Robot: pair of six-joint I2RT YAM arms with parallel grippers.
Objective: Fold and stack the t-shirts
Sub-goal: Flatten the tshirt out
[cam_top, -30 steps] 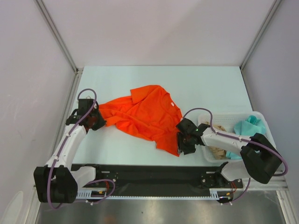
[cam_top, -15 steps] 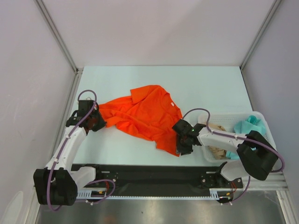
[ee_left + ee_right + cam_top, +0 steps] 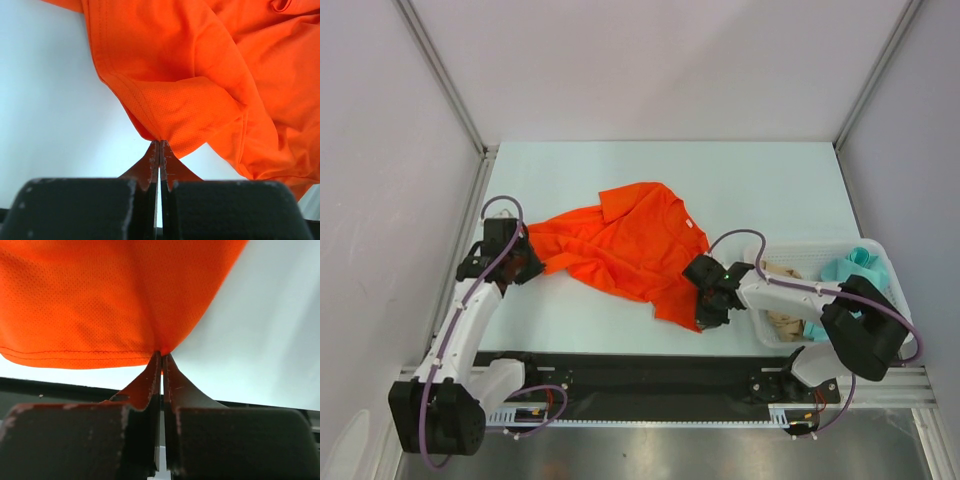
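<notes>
Cloth of the orange-red t-shirt (image 3: pixel 630 250) lies crumpled on the desk (image 3: pixel 740 180) between both end effectors. The left end effector (image 3: pixel 159 145) is pressed together, pinching a hem fold at its tips; the right end effector (image 3: pixel 161 356) likewise pinches the shirt's hemmed edge. Just beyond the right end effector, a white mesh basket (image 3: pixel 810 243) holds the teal-green t-shirt (image 3: pixel 850 268) and the beige-tan t-shirt (image 3: pixel 782 322).

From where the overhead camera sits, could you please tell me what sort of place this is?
Probably a robotics lab cell: a white table boxed in by plain panels on aluminium posts, left arm and right arm bolted to a black rail, an orange t-shirt between them.
</notes>
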